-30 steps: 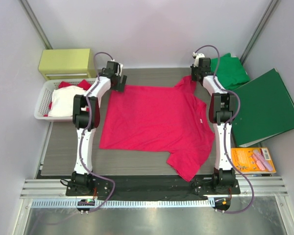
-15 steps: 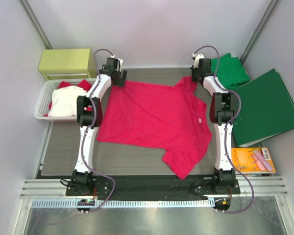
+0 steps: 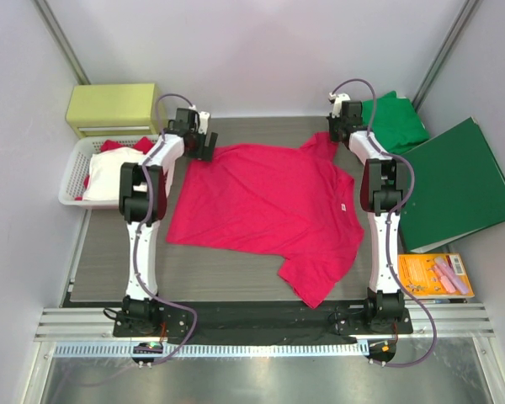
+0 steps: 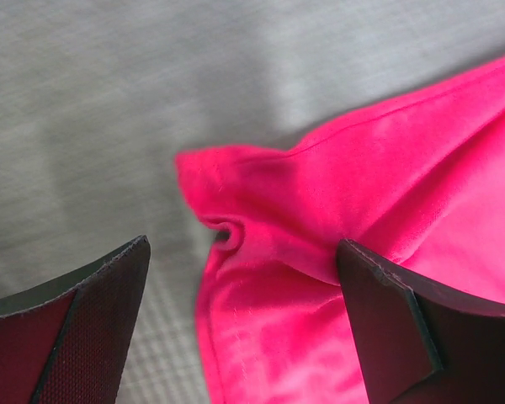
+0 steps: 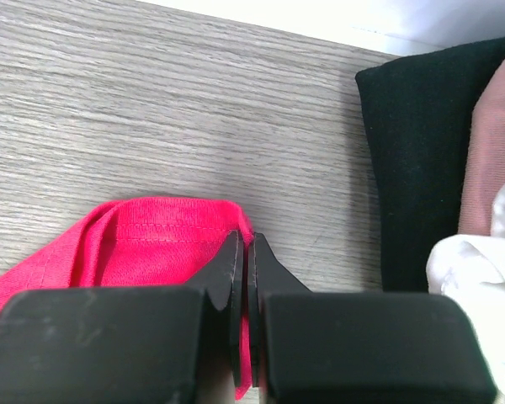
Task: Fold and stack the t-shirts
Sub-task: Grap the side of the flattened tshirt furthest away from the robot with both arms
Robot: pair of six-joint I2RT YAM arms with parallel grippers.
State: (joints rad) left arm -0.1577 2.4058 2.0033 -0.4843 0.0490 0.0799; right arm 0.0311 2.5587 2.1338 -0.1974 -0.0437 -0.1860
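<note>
Red shirt: judged light, limp cloth; best taken by hemmed corners. Left tool released, corner between jaws; right tool clenched on hem.

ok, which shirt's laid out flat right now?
The red t-shirt, spread open in the middle. The green one sits heaped far right; the pale one lies in the basket.

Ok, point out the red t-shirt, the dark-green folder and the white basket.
red t-shirt (image 3: 261, 202), top view, middle of its spread-out body.
dark-green folder (image 3: 459, 187), top view, centre of its cover.
white basket (image 3: 67, 178), top view, its left wall.
</note>
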